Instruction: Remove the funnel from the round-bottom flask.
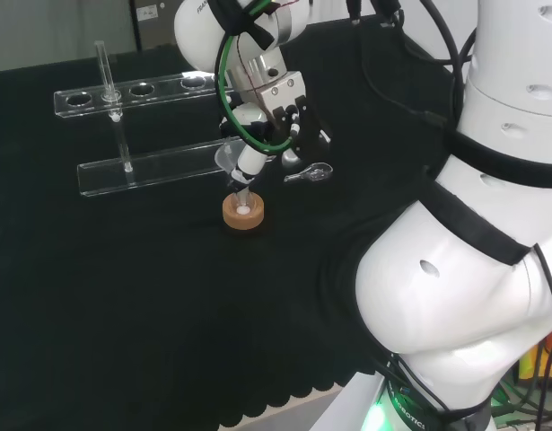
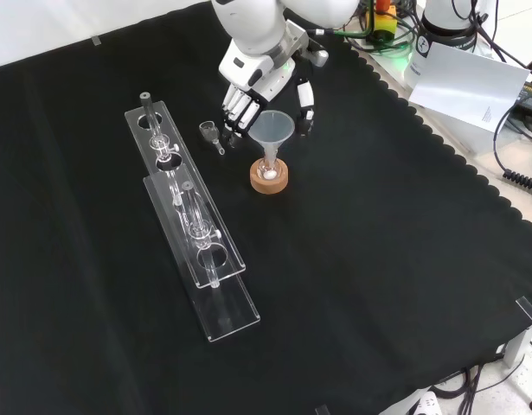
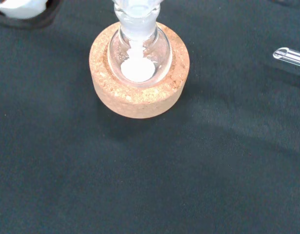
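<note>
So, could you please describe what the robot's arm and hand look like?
The glossy white, rounded arm has black bands at its joints, with green and black cables running along it. The hand has a white shell and black-and-white fingers.

Funnel [image 2: 272, 130] in flask [image 3: 138, 46], flask on cork ring [image 2: 269, 180], rack [image 2: 192, 220] left in front view

text: "ROBOTICS" on the arm's base | labels: none legible | numbers: none | signs: none
</note>
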